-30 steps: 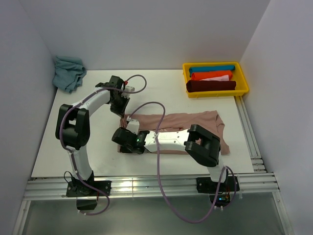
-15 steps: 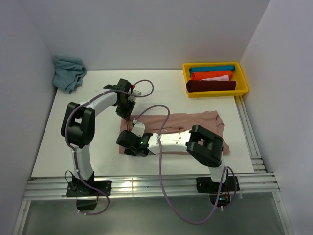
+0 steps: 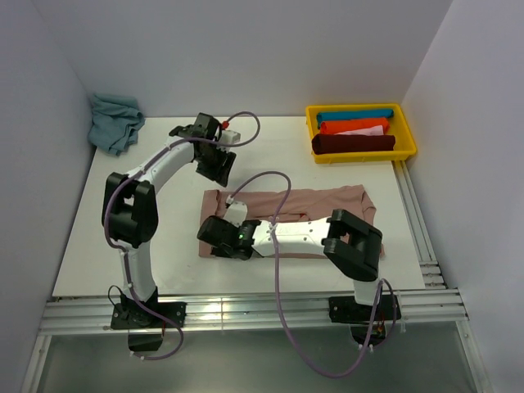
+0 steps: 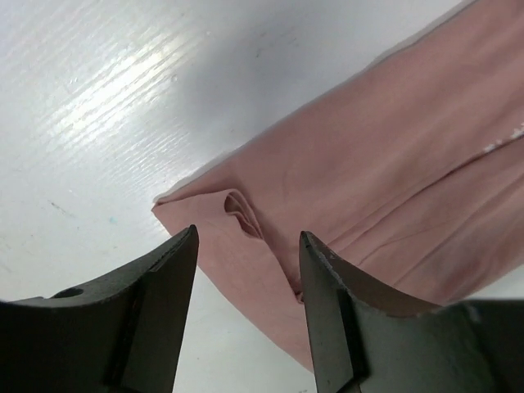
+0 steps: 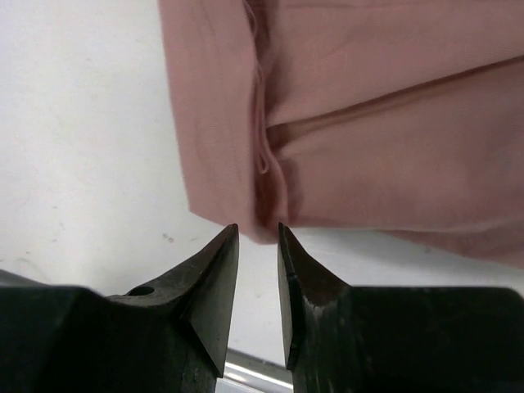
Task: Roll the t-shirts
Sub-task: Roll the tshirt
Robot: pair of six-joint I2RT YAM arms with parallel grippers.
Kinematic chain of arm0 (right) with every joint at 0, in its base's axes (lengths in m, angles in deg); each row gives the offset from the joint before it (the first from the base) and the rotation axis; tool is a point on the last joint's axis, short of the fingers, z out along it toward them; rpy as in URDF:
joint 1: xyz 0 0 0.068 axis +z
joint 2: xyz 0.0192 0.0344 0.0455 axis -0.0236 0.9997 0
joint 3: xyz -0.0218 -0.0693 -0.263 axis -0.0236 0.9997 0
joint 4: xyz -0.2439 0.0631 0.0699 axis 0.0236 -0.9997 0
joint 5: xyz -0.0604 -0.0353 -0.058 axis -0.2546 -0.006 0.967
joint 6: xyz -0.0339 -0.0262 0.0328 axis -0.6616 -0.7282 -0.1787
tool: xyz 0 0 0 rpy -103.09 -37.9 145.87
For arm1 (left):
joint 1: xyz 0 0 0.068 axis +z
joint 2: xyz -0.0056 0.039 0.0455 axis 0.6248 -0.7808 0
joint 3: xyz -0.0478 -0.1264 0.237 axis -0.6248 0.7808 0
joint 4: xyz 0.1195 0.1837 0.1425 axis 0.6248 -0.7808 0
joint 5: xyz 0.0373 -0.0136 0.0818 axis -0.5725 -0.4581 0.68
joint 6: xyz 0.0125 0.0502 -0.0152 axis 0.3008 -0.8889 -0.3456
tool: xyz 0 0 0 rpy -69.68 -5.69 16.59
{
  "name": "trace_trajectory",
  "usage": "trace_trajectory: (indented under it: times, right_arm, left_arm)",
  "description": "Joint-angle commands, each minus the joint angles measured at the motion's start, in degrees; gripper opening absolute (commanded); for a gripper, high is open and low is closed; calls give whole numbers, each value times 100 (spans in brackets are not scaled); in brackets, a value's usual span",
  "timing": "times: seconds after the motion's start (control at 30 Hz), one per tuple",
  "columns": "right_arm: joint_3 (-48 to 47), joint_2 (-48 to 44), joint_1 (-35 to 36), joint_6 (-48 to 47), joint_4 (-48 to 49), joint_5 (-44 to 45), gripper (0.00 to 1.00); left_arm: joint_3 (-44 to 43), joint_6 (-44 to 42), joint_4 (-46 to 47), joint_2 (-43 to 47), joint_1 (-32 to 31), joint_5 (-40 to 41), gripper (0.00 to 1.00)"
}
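Note:
A dusty pink t-shirt [image 3: 319, 206] lies on the white table, folded into a long strip running left to right. My left gripper [image 3: 216, 169] hovers open just beyond the strip's far left corner. In the left wrist view that corner [image 4: 246, 209] lies below my left gripper [image 4: 248, 237], apart from both fingers. My right gripper [image 3: 207, 239] sits low at the strip's near left corner. In the right wrist view, my right gripper [image 5: 257, 229] is open a little, and the shirt's folded edge [image 5: 262, 205] lies just past the tips, not pinched.
A yellow bin [image 3: 407, 131] at the back right holds several rolled shirts in teal, orange, white and dark red. A crumpled blue-grey t-shirt [image 3: 115, 121] lies in the back left corner. Metal rails [image 3: 246, 311] run along the near and right table edges.
Both grippers have opened and let go of the pink shirt's left end. The left gripper has risen and moved back toward the far side. The right gripper has stayed low.

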State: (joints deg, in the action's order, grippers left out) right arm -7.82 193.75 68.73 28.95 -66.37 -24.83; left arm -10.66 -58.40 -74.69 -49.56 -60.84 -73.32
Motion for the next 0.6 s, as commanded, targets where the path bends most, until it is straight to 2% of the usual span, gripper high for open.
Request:
trace_trajectory:
  times: [0.0, 0.13, 0.2, 0.57]
  right_arm:
    - [-7, -573, -12, 124, -206, 462, 34]
    - [-50, -794, -12, -42, -337, 550, 34]
    - [-357, -715, -4, -226, -451, 568, 33]
    - [-2669, 989, 32, -825, -1576, 655, 35]
  left_arm:
    - [-413, -88, -261, 145, 81, -454, 58]
    - [-485, -26, -350, 198, 467, -858, 58]
    - [-397, -9, -332, 251, 801, -1113, 57]
    - [333, -53, -174, -39, 1822, -2555, 58]
